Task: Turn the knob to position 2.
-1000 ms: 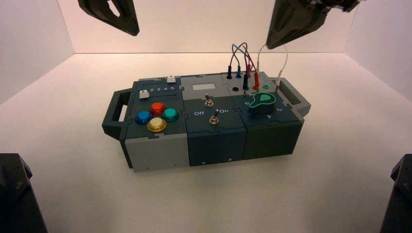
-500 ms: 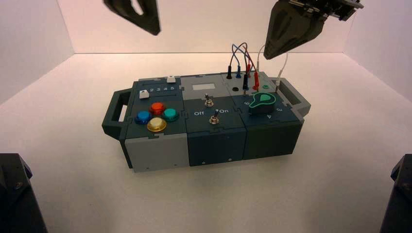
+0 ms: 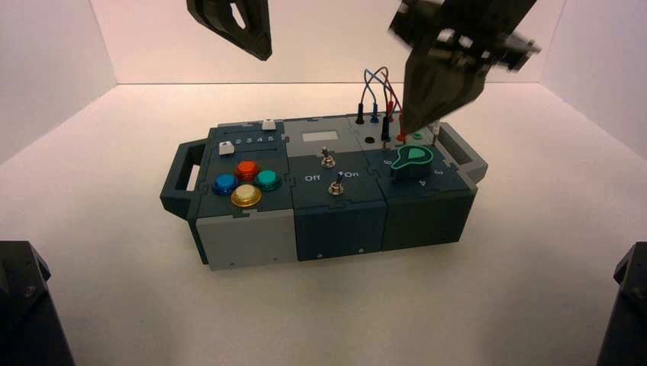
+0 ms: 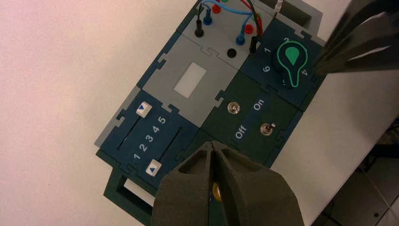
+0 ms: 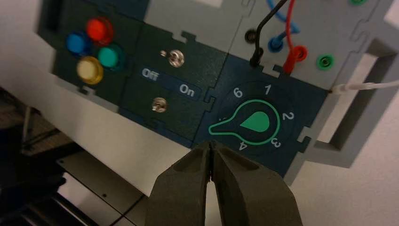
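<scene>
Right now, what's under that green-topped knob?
The green-topped knob sits on a dark panel. Around it show 6, 1, 2, 3 and 4. Whatever lies directly beneath, including under its narrow tip, is covered.

In the high view, the top edge cuts off the left gripper [image 3: 263, 55] at 11 o'clock and the blurred right gripper [image 3: 407, 126] at 1 o'clock, which hides most of the white wire [image 5: 367, 86]. The knob [image 5: 256, 122] mostly covers the digit [image 4: 284, 83] between 4 and 6.
</scene>
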Controlling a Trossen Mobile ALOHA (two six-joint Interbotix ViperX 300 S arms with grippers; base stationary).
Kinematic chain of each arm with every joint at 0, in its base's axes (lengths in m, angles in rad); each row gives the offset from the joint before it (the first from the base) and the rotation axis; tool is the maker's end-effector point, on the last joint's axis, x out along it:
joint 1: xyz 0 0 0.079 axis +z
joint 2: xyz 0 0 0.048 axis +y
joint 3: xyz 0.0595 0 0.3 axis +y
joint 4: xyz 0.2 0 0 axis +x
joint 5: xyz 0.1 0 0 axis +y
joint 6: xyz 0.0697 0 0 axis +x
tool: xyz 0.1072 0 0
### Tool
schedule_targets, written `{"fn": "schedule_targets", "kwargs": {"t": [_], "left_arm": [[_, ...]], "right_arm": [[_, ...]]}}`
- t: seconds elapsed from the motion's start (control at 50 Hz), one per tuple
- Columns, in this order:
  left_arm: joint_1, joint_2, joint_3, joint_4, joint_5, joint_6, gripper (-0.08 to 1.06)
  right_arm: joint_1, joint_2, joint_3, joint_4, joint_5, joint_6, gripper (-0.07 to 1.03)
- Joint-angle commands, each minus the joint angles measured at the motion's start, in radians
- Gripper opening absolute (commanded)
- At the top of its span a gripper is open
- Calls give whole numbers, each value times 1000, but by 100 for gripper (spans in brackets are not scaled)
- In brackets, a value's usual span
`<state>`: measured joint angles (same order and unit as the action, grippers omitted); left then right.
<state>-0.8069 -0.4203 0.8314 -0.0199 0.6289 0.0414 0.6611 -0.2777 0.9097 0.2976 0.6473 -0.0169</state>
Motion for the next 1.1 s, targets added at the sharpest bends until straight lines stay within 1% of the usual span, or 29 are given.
{"fn": "schedule_targets", "kwargs": {"t": [0.02, 0.24, 0.4, 0.6, 1.1], "left_arm": [[-6, 0, -31, 0, -8, 5, -3], [-6, 3, -28, 0, -9, 8, -3], [-6, 0, -26, 0, -11, 12, -3], [-6, -6, -23, 2, -11, 12, -3], [-6, -8, -14, 2, -14, 14, -3]], "right_arm": [[6, 41, -46, 3, -15, -2, -2], [8, 110, -95, 3, -29, -5, -2], [9, 146, -109, 5, -29, -5, -2], [9, 170, -104, 5, -31, -5, -2], [9, 184, -86, 6, -38, -5, -2]]}}
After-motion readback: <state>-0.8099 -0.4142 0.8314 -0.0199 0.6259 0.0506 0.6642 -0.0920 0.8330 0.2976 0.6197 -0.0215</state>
